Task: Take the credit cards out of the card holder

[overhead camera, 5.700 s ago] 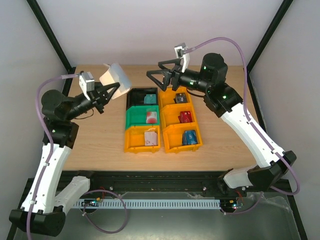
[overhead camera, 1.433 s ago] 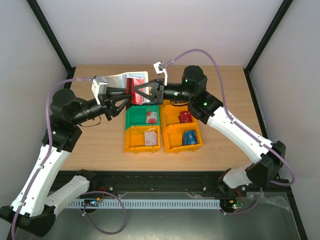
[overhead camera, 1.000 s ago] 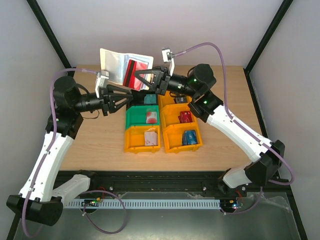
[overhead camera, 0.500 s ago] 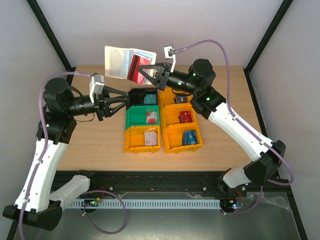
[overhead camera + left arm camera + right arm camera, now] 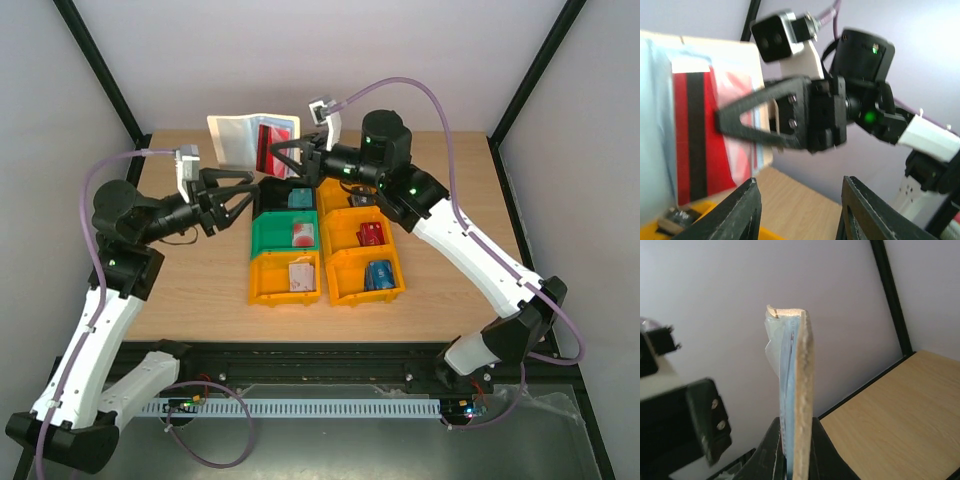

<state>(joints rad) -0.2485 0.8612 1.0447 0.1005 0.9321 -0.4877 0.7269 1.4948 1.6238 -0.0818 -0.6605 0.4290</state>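
Hanging in the air above the far part of the table [image 5: 190, 290], in the upper middle of the top view, the card holder [image 5: 232, 142] is held upright. It is pinched at its right-hand side by the right fingers [image 5: 277, 160], which are closed tight on it. In the right wrist view the holder is seen edge-on, its tan edge rising straight from between the two closed fingers. A red card [image 5: 268, 148] with a dark stripe is seen against the holder's pale face. In the left wrist view that card fills the left of the frame, with the tip of the right fingers laid across it.

The left fingers [image 5: 243, 193] are spread part-way open and nothing is held between them. They are set just below the holder, apart from it.

Lower in the top view, two rows of bins are stood on the table. In the left row a teal card [image 5: 299, 200] is lying in the black bin [image 5: 268, 195], a white and red card [image 5: 303, 235] in the green bin [image 5: 270, 238], and a white-pink card [image 5: 300, 275] in the orange bin [image 5: 268, 285]. In the right row of orange bins [image 5: 340, 270], a black card [image 5: 361, 198], a second red card [image 5: 372, 234] and a blue card [image 5: 380, 274] are lying one to each compartment.
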